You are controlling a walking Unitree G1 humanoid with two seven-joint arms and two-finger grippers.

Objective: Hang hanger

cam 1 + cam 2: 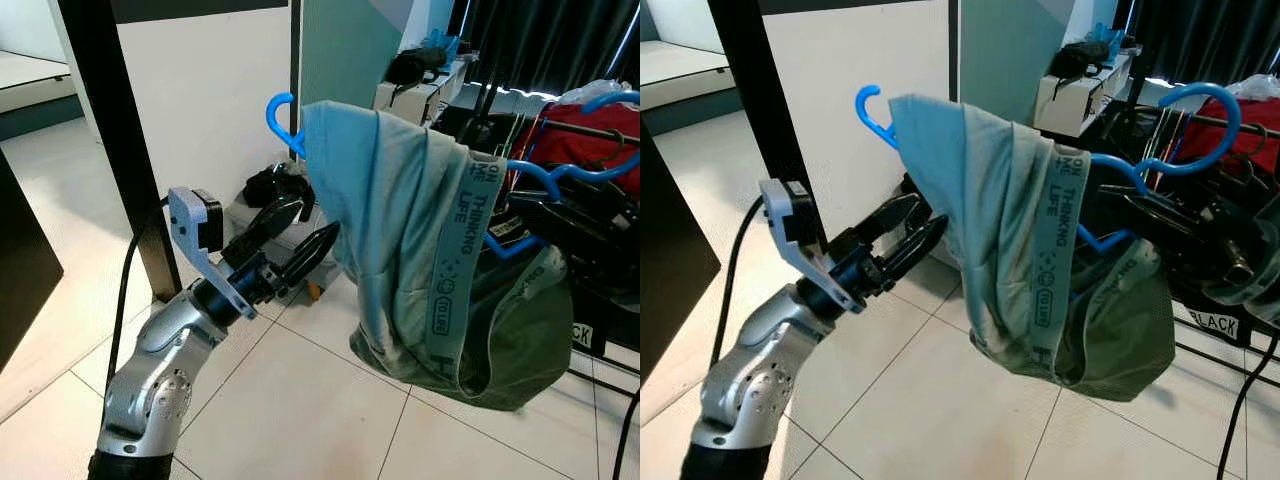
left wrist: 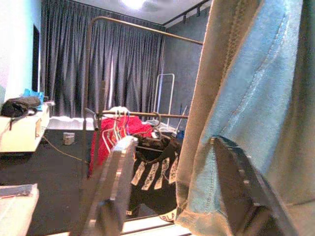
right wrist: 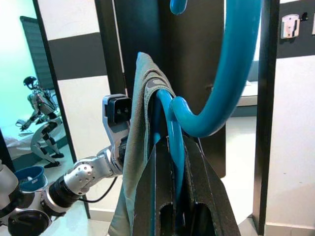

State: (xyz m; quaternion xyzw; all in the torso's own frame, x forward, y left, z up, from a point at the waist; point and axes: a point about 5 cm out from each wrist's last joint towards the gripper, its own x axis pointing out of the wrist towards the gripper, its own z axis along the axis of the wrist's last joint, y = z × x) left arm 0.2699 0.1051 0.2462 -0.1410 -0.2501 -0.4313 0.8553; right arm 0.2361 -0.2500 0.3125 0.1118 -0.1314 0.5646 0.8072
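Observation:
A blue plastic hanger (image 1: 1200, 150) carries a grey-green garment (image 1: 400, 230) with a printed waistband, draped over it and hanging in a bunch above the tiled floor. My right gripper (image 1: 1120, 210) is shut on the hanger's neck just below the big hook (image 3: 231, 73), with the blue bar between its fingers (image 3: 147, 196). The hanger's far arm ends in a small hook (image 1: 276, 110). My left gripper (image 1: 316, 222) stands open, raised beside the garment's left edge. In the left wrist view the cloth (image 2: 261, 98) hangs close to one finger (image 2: 241, 191).
A clothes rack with a red garment (image 1: 590, 140) and dark clothes stands right behind the hanger; its top rail (image 2: 142, 24) runs high before dark curtains. A black pillar (image 1: 115, 150) and white wall panel are to the left. Bags (image 1: 272, 186) lie on a grey box and a white cabinet.

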